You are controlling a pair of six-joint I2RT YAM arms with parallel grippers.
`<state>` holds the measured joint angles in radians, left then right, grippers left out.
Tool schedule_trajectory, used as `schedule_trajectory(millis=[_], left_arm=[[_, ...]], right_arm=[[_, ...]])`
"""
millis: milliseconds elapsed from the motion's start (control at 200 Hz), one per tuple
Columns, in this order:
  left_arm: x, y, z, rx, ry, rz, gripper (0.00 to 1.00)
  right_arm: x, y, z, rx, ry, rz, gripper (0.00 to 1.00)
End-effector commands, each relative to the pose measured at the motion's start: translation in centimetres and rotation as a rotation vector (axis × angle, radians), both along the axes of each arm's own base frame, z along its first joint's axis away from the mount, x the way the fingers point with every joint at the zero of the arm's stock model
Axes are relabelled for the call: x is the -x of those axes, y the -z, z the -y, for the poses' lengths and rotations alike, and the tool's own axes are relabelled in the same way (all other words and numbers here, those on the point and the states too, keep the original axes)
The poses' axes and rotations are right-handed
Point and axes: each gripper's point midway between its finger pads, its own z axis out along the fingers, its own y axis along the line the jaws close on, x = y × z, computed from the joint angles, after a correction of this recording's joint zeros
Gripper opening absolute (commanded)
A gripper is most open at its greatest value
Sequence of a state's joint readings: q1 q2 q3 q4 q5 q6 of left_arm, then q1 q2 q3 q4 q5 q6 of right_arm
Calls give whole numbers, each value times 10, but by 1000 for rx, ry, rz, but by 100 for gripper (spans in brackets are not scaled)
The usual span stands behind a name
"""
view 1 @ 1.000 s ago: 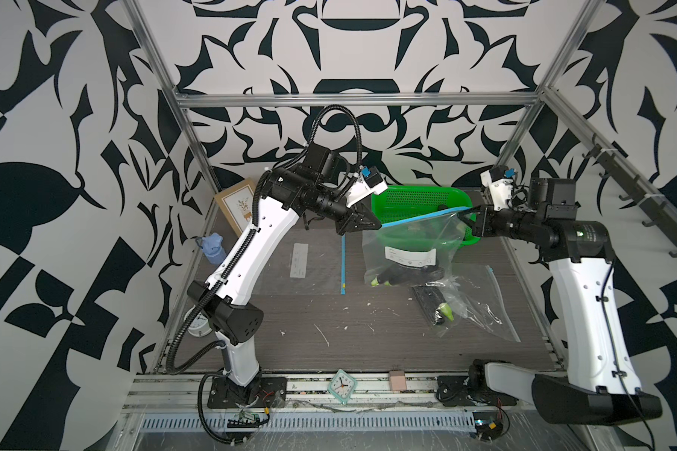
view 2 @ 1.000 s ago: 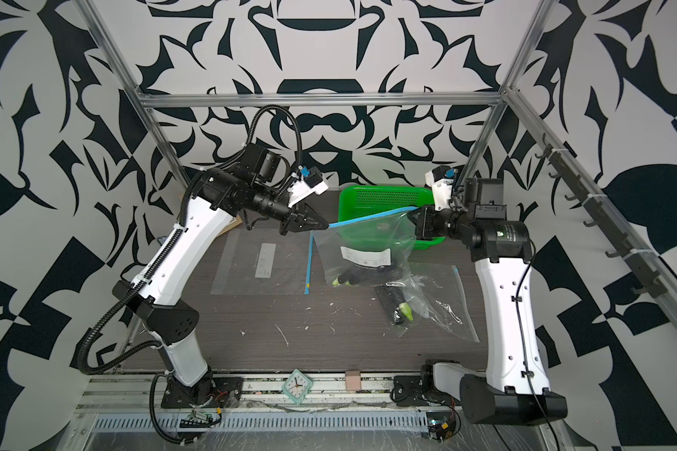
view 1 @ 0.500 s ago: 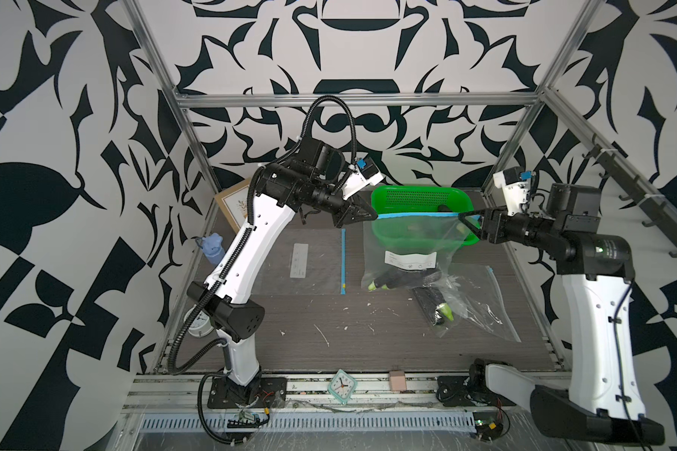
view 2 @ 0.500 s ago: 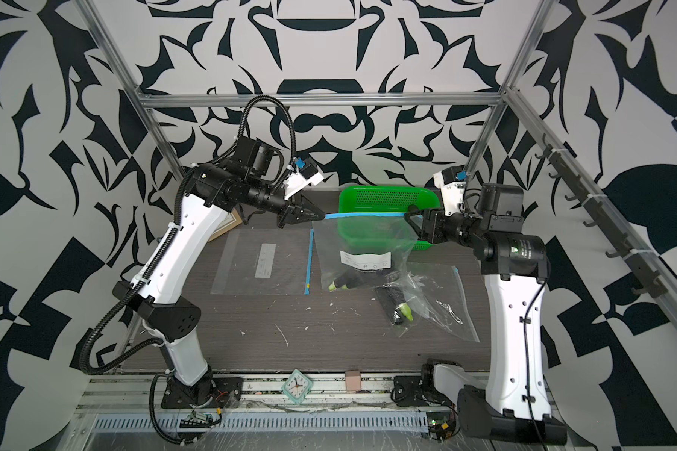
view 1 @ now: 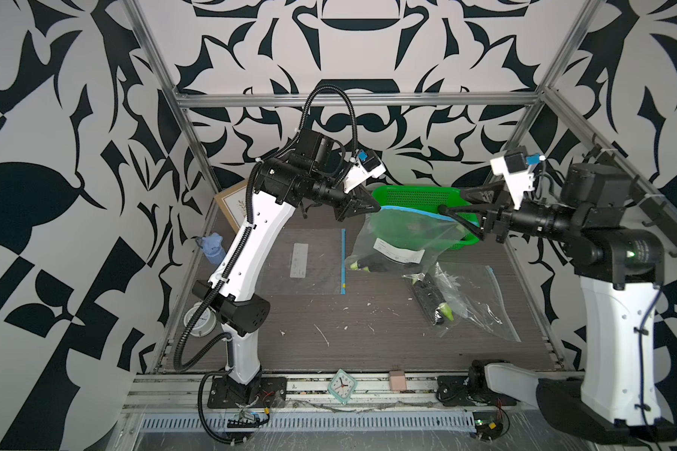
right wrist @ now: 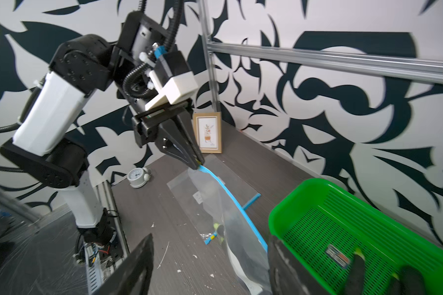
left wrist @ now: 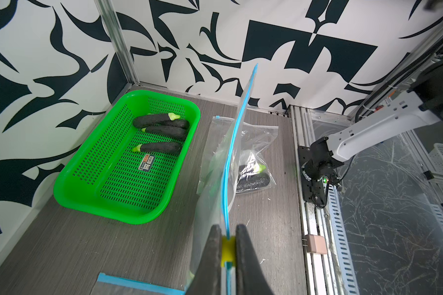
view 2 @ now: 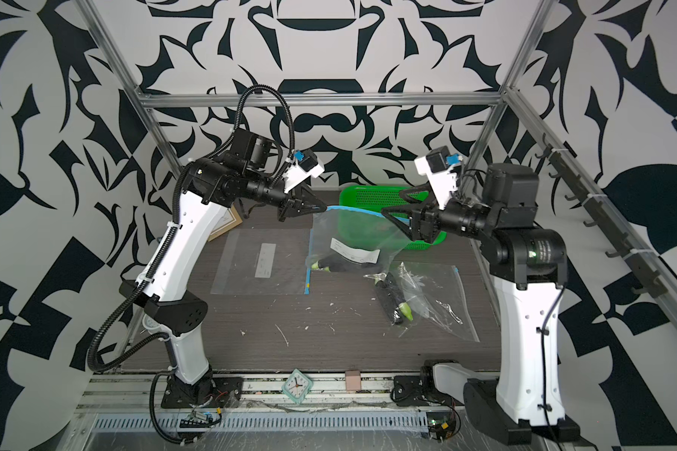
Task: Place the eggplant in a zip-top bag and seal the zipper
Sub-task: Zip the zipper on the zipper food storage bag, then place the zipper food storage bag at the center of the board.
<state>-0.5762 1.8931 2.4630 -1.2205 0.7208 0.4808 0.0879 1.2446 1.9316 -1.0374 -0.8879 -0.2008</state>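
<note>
Change: the right hand (view 1: 452, 201) has let go of the bag (view 1: 403, 234). A second ago it pinched the zipper's 3 o'clock end; now its fingers stand apart.
Bag: hangs by one corner from the left hand (left wrist: 227, 229), its top edge sagging toward 3 o'clock and its bottom seemingly down on the table (view 1: 368, 343).
Zipper (view 1: 415, 212): shows as one unbroken blue line in the left wrist view, so it is likely closed; the far end is too small to confirm.
Eggplant (view 1: 384, 267): inside the bag, at its bottom, near table centre.
Left hand: narrow, clamped on the yellow tab (left wrist: 227, 249) at the zipper's 9 o'clock end.
Right hand: wide and gripping nothing, above the basket (view 1: 419, 195); the zipper's end passes close by one finger.
Meaning: the sealing pull looks finished; probably the right hand next pinches the zipper again, nearer the left hand, for another pull.
Elsewhere: spare eggplants (left wrist: 161, 146) in the basket; a filled bag (view 1: 466, 304) at 4 o'clock of centre; an empty bag (view 1: 301, 257) at 9 o'clock.
</note>
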Motion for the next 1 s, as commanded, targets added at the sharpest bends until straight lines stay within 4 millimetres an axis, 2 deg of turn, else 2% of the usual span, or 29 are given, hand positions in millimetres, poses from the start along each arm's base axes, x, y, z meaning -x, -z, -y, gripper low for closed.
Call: schedule_trajectory(millis=[0,185,410,490,615,745,995], left_arm=[[6,1,-1,-1,28,-15,0],[9,0,0,3,40,-18,0],[10,0,3,6,51,-18,0],[10,1,3,5,52,-19,0],[10,2,4,7,50,-25,0],[11,1,4,11,50,-23,0],[13,2,1,4,40,-26,0]], right_arm=[[-13,28,-14,117,-24,-41,71],[-37,63,-25,215,-19,-100,70],[-60,97,-34,318,-12,-145,67],[-62,105,-36,329,-14,-163,56],[-60,107,-36,324,-8,-171,22],[-54,108,-35,302,6,-183,2],[-32,109,-43,284,-6,-195,0]])
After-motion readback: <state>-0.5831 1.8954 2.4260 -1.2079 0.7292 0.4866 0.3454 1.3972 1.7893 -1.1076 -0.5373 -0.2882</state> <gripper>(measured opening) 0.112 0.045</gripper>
